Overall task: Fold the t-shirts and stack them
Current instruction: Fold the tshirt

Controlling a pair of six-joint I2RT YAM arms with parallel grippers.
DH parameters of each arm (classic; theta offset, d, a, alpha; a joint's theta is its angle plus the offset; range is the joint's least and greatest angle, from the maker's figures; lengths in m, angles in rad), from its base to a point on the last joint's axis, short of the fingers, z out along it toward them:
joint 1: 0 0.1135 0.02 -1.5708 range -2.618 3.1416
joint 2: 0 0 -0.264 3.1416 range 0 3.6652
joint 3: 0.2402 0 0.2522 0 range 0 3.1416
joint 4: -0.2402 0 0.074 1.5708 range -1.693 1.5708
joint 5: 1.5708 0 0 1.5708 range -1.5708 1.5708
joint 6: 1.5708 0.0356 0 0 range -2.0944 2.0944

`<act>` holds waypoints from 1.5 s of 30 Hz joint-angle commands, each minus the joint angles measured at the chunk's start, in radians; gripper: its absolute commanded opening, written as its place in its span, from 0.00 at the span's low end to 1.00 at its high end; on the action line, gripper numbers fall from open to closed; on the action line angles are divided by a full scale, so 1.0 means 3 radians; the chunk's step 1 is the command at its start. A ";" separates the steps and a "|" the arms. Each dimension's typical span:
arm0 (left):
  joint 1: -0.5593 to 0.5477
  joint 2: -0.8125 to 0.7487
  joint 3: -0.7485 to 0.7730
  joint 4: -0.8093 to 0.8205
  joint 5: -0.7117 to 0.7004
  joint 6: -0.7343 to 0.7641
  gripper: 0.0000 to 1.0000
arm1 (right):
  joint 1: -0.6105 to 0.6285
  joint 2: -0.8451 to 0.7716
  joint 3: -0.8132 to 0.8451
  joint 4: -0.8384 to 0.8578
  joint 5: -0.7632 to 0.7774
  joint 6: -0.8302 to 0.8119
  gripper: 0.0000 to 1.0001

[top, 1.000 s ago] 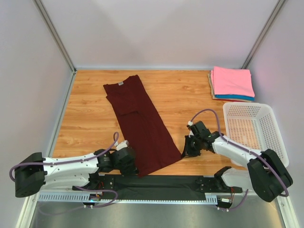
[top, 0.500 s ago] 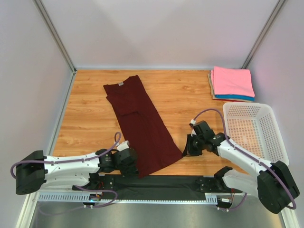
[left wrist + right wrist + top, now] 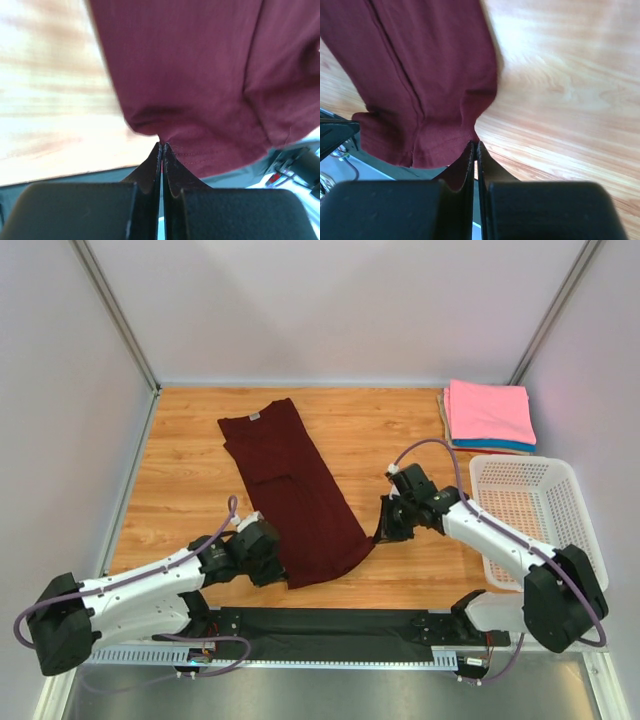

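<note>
Jaws of left gripper [image 3: 161,146] and right gripper [image 3: 475,145] clamped maroon t-shirt [image 3: 295,490] hem, plain only in wrist views; white basket [image 3: 522,462] sat beside folded tees [image 3: 488,412].

The left arm [image 3: 140,590] lies low, stretched from its base toward the table centre. The left gripper [image 3: 161,148] has its jaws closed tight, pinching a hem corner of the maroon t-shirt [image 3: 295,500]. The right arm [image 3: 500,545] reaches inward to the left. The right gripper [image 3: 475,145] has its jaws closed likewise, pinching the opposite hem corner.
</note>
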 commanded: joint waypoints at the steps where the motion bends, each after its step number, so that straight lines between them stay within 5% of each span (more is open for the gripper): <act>1: 0.0295 0.0145 0.0202 -0.0023 0.0241 0.0409 0.00 | 0.0016 0.0145 0.0402 -0.0046 0.0065 -0.0091 0.00; 10: 0.1455 0.0227 0.0437 -0.0049 0.0639 0.1094 0.00 | 0.0010 0.1310 0.1690 -0.0373 0.0326 -0.0316 0.00; 17: 0.2217 0.0978 0.0993 0.0002 0.1033 0.1586 0.00 | 0.0005 0.2139 0.2718 -0.0578 0.0336 -0.0423 0.00; 31: 0.2857 0.1709 0.1643 -0.0013 0.1167 0.1806 0.00 | -0.0138 0.3188 0.4267 -0.0844 0.0152 -0.0664 0.00; 45: 0.3077 0.2379 0.2140 -0.0187 0.0901 0.2010 0.00 | -0.0240 0.3556 0.4601 -0.0385 0.0030 -0.0792 0.00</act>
